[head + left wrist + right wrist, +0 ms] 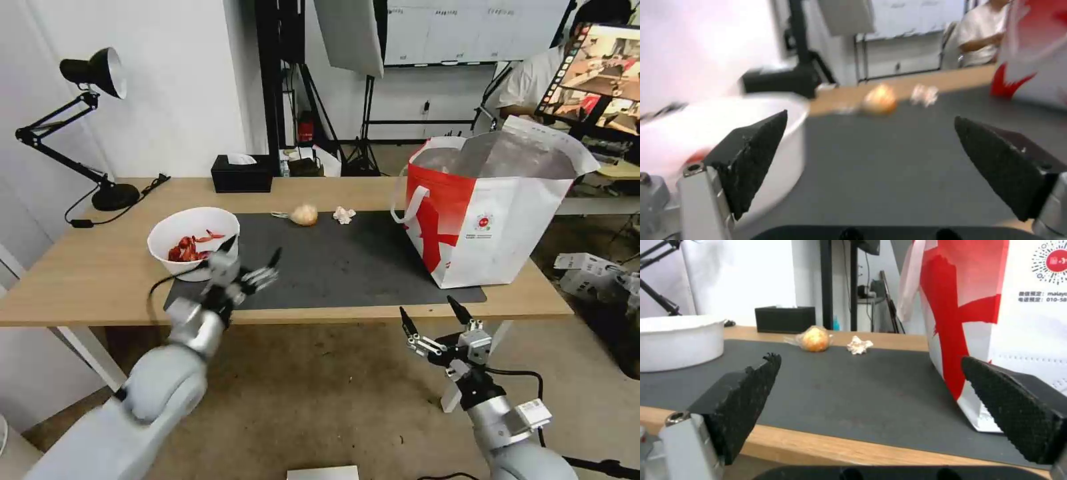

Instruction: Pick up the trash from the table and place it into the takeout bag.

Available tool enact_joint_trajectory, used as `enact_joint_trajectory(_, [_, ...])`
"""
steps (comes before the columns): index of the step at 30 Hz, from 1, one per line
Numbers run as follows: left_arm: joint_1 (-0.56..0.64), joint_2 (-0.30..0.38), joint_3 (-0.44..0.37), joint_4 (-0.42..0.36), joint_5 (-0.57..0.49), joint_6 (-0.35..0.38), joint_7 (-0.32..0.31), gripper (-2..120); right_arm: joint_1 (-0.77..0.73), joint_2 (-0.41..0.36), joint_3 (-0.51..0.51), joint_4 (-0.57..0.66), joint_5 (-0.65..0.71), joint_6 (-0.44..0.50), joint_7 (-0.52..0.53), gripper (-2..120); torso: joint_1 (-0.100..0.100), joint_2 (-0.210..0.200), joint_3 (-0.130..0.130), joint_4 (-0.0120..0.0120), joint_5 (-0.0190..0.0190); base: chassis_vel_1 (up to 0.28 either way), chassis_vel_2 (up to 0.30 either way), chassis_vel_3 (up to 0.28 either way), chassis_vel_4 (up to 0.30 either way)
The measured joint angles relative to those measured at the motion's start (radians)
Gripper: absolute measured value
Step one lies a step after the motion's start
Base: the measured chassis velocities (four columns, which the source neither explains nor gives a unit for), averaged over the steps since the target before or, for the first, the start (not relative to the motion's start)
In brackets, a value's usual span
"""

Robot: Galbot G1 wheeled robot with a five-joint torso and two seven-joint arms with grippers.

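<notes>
Two sets of jaws stand wide and hold nothing. The left gripper (252,257) hovers over the near left corner of the dark grey mat (333,260), just beside the white bowl (192,241); from the left wrist view one of its fingers (751,160) sits close against the bowl's wall. The right gripper (432,319) hangs in front of the counter (80,273), off its near edge, facing the takeout bag (493,213).

Red crayfish shells (193,248) lie in the bowl, which rests partly on the mat's left edge. The small clear bag with a yellowish lump (303,215) and the crumpled white tissue (344,215) lie near each other at the mat's far edge. The takeout bag stands upright on the counter's right end, mouth open, silver lining showing; what it holds cannot be seen.
</notes>
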Motion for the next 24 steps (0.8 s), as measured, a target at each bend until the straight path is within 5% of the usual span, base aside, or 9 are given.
enact_joint_trajectory(8, [0.195, -0.103, -0.108, 0.037, 0.048, -0.097, 0.058, 100, -0.013, -0.003, 0.003, -0.013, 0.01, -0.008, -0.006, 100, 0.0, 0.0, 0.0, -0.0001, 0.0002, 0.0, 0.0, 0.0, 0.0])
enact_joint_trajectory(24, [0.163, -0.129, -0.081, 0.067, 0.057, -0.098, 0.057, 100, -0.013, 0.025, -0.037, -0.066, -0.02, -0.024, -0.024, 100, 0.0, 0.0, 0.0, -0.0004, 0.0003, 0.0, 0.0, 0.0, 0.0])
